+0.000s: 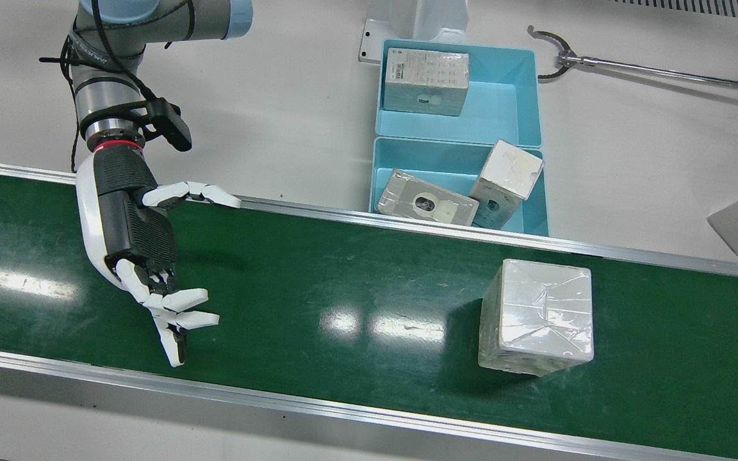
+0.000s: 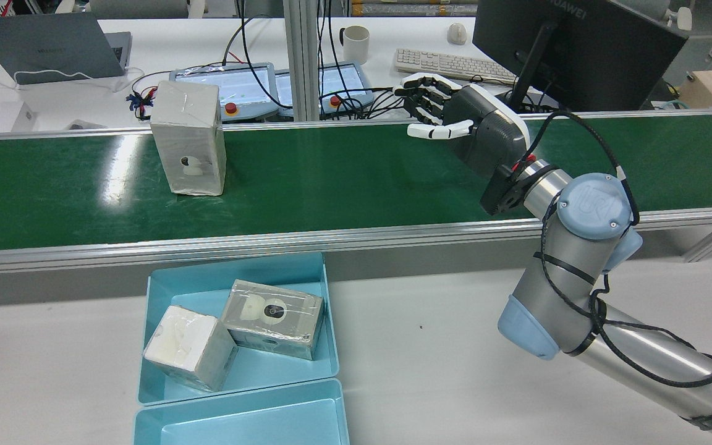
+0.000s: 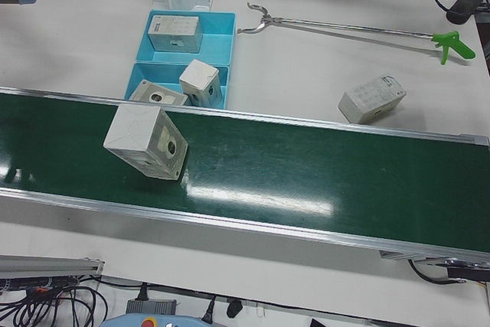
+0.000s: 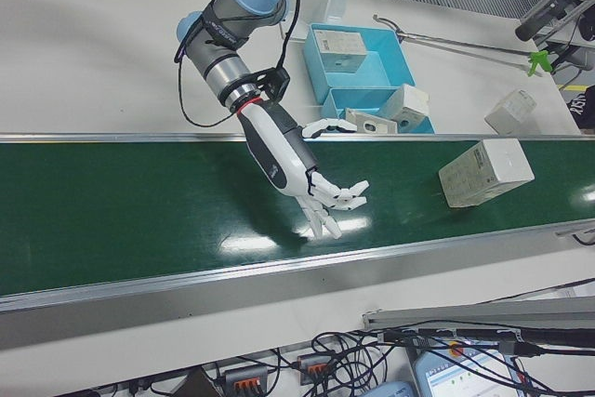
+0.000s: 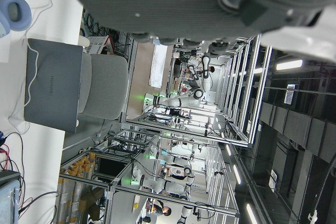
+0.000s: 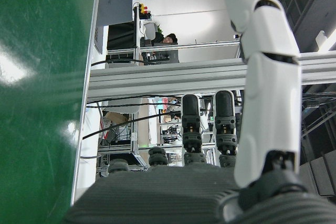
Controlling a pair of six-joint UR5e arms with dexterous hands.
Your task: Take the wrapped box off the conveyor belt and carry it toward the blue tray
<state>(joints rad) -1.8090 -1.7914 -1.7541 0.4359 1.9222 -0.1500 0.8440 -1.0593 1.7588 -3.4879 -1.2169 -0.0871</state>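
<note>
Green conveyor belt (image 1: 343,275) runs across the whole front view, and I take it as my landmark; going left to right along it, my right hand (image 1: 145,256) comes first, hovering over the belt's left stretch with its fingers spread and nothing in them, palm turned toward the belt's run and fingertips reaching toward its near edge; the forearm comes down to it from the far side of the belt; farther right, well apart from that hand, the wrapped box (image 1: 537,316) stands on the belt with its long axis upright; so the box lies straight along the belt from my open palm, and I judge the coming move to be a reach that way; just beyond the belt's far rail, roughly level with the box, sits the blue tray (image 1: 532,221), already holding two wrapped boxes; my left hand shows only as a dark blur in its own camera, so I cannot tell its state; the right is plainly the nearer.
</note>
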